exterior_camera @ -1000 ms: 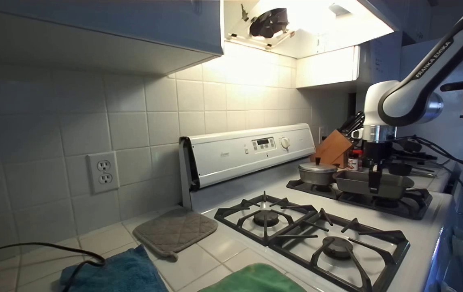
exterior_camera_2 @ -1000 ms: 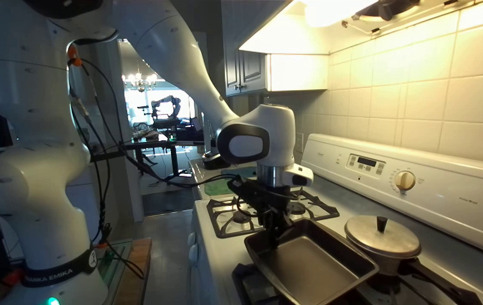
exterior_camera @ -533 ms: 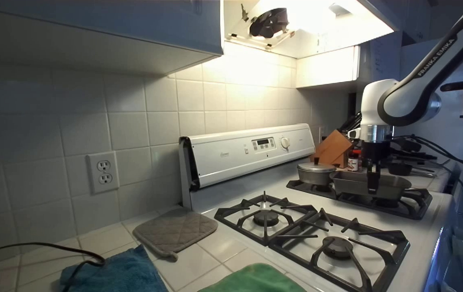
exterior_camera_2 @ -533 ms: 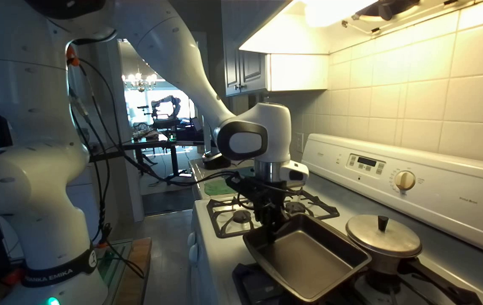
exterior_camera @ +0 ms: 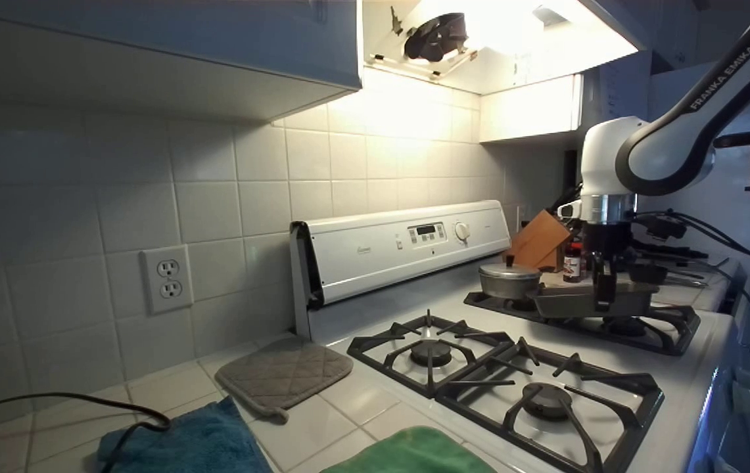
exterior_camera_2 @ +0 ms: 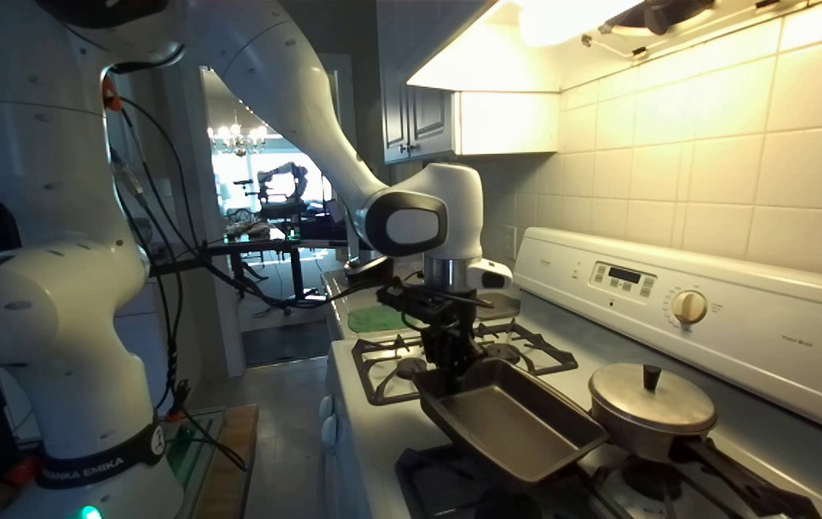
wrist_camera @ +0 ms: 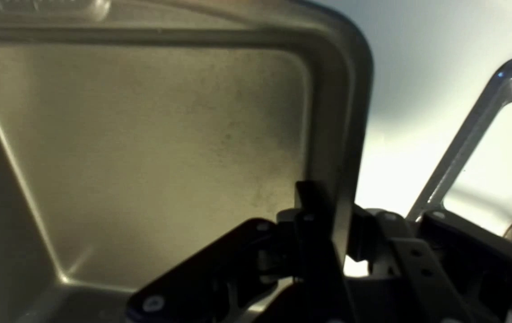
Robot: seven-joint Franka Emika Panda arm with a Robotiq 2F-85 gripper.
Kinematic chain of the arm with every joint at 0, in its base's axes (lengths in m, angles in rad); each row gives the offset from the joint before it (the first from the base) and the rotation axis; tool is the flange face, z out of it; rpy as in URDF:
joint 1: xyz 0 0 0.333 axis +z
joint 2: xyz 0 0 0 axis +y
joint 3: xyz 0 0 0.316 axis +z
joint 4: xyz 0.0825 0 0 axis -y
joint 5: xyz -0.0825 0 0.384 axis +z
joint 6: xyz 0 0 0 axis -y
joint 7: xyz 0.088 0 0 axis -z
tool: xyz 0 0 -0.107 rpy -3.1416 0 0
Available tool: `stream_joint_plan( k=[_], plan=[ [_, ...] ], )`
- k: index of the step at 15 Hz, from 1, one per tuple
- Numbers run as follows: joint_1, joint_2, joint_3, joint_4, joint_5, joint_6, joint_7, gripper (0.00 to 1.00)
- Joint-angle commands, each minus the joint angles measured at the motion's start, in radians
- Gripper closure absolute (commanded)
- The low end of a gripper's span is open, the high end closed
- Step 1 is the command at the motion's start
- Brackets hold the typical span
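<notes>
Pincer [wrist_camera: 337, 220] clamped on its rim [wrist_camera: 358, 112], the metal baking pan [exterior_camera_2: 519, 425] — likely stiff, light — is tilted over a burner grate [exterior_camera: 664, 347] beside the lidded saucepan [exterior_camera_2: 652, 414]; the rim looks the best hold.

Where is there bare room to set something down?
The two burner grates between the green cloth and the baking pan carry nothing. Bare tile shows between that cloth and the gray potholder. It is crowded where the gripper holds the pan close beside the lidded pot.
</notes>
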Motion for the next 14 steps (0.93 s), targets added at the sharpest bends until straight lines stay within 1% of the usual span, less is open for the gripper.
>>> stream_joint_plan(
  k=[1,5,9,14],
  plan=[
    [0.011,-0.043,0.008,-0.014,-0.032,-0.041,0.005,0.98],
    [0.017,-0.042,0.010,-0.008,-0.033,-0.062,0.007,0.98],
    [0.024,-0.038,0.019,-0.003,-0.033,-0.056,0.010,0.98],
    [0.051,-0.020,0.039,0.011,-0.063,-0.045,0.040,0.98]
  ],
)
